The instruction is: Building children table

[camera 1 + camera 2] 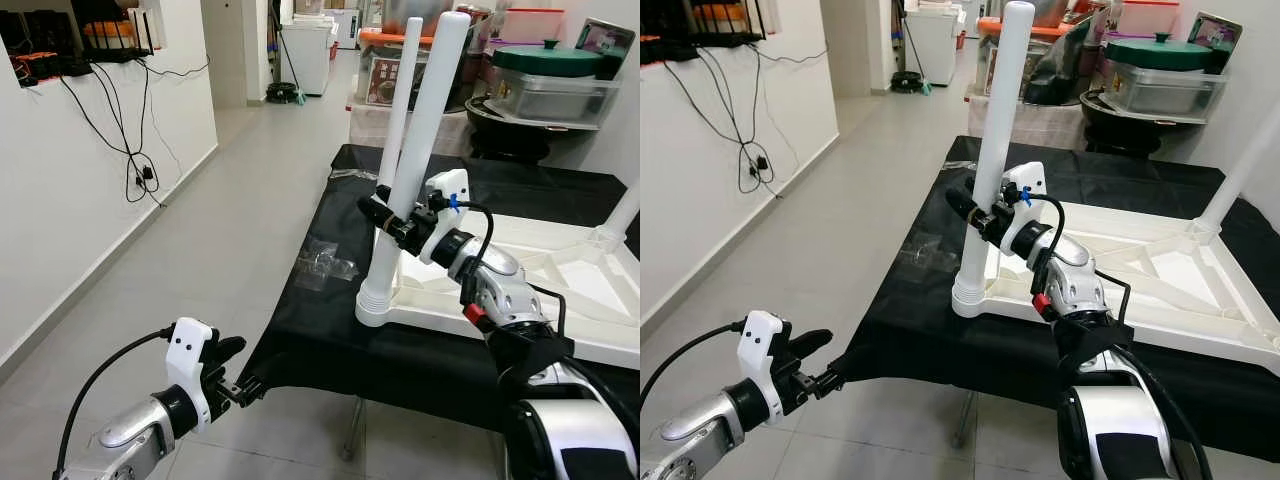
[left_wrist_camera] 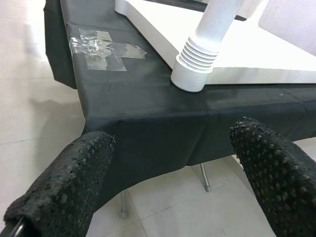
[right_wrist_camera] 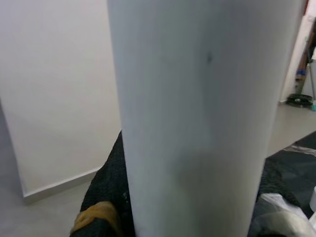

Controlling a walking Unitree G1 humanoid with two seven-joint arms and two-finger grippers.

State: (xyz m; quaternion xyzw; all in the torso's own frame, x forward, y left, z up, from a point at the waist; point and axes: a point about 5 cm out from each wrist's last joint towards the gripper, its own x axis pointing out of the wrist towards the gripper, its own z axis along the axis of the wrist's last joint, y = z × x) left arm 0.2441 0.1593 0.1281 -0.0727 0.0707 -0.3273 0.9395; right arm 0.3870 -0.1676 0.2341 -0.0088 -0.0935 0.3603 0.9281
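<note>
A white plastic table top [image 1: 560, 275] lies upside down on a table covered in black cloth [image 1: 330, 350]. A tall white leg [image 1: 432, 120] stands upright at its near left corner, with its ribbed base [image 1: 375, 300] seated there. My right gripper [image 1: 395, 215] is shut around this leg about halfway up, and the leg's white tube [image 3: 197, 118] sits close between the fingers in the right wrist view. Another leg [image 1: 403, 95] rises behind it, and a third [image 1: 1238, 170] stands at the far right. My left gripper [image 1: 242, 368] hangs open, low, in front of the table's near left corner.
A patch of clear tape [image 1: 325, 262] lies on the cloth's left edge. Grey tiled floor [image 1: 200, 260] stretches to the left, beside a white wall with hanging cables [image 1: 135, 170]. Pots and boxes [image 1: 545, 85] crowd a counter behind the table.
</note>
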